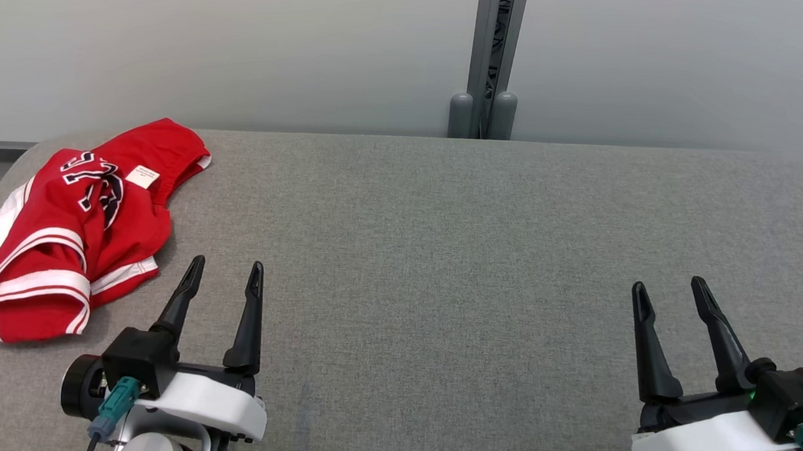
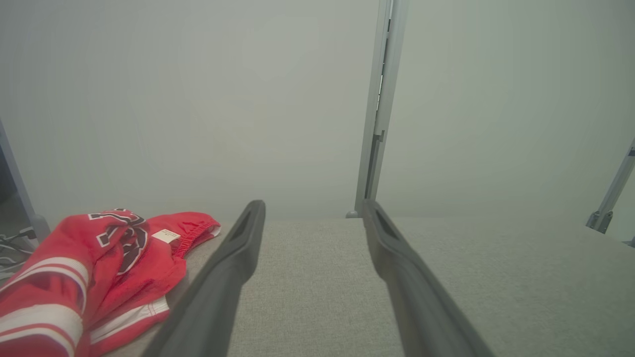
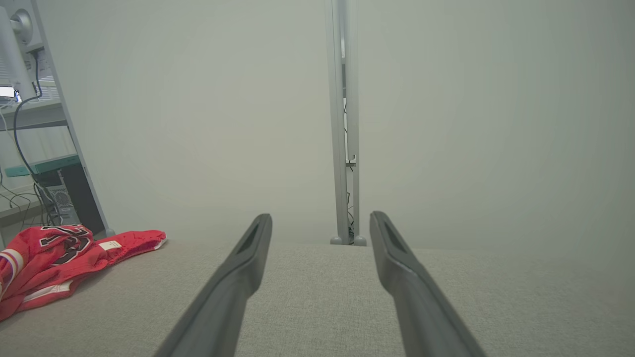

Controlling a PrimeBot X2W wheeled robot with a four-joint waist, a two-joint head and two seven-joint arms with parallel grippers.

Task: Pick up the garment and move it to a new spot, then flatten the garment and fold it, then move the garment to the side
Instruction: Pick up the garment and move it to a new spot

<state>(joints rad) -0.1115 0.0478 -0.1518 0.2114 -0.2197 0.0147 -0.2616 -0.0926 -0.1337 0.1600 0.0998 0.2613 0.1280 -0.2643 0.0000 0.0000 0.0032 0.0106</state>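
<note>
A crumpled red garment [image 1: 79,229] with white stripes, dark lettering and a small white label lies at the far left of the grey table [image 1: 442,257], partly over its left edge. The left wrist view has the garment [image 2: 99,277] at lower left, and the right wrist view has the garment [image 3: 59,258] far to the left. My left gripper [image 1: 226,269] stands open just right of the garment, nothing between its fingers. My right gripper [image 1: 669,286] stands open at the lower right, far from the cloth.
A pale wall with a grey vertical post [image 1: 490,60] rises behind the table. To the left, beyond the table's edge, stand shelves with cables and equipment [image 3: 30,148]. Bare grey table surface stretches between and beyond both grippers.
</note>
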